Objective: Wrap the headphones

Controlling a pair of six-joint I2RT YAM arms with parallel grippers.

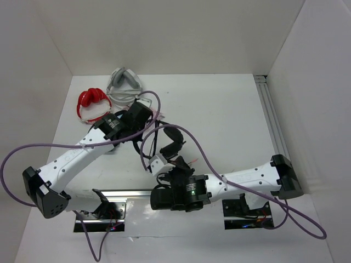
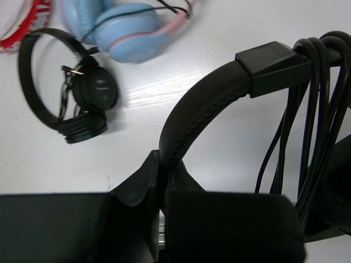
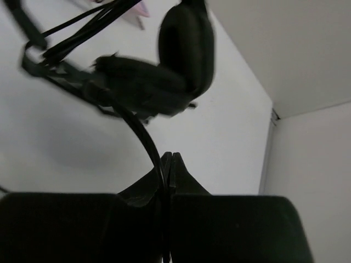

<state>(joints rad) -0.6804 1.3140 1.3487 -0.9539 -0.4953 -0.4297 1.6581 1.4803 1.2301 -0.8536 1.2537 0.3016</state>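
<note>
The large black headphones [image 1: 173, 140] are held above the table's middle. In the left wrist view my left gripper [image 2: 163, 159] is shut on their wide padded band [image 2: 203, 104]. Several loops of the thin black cable [image 2: 315, 109] hang over the band by its slider at the right. In the right wrist view my right gripper [image 3: 170, 160] is shut on the cable [image 3: 143, 136], which runs up to a padded ear cup [image 3: 184, 49]. From the top, my left gripper [image 1: 147, 127] is at the headphones' left and my right gripper [image 1: 164, 165] is just below them.
A red pair [image 1: 90, 102] and a grey pair [image 1: 124, 82] lie at the back left. A smaller thin-banded black pair [image 2: 82, 98] and a pink-and-blue pair [image 2: 129, 27] lie under my left arm. A metal rail [image 1: 272, 118] runs along the right wall.
</note>
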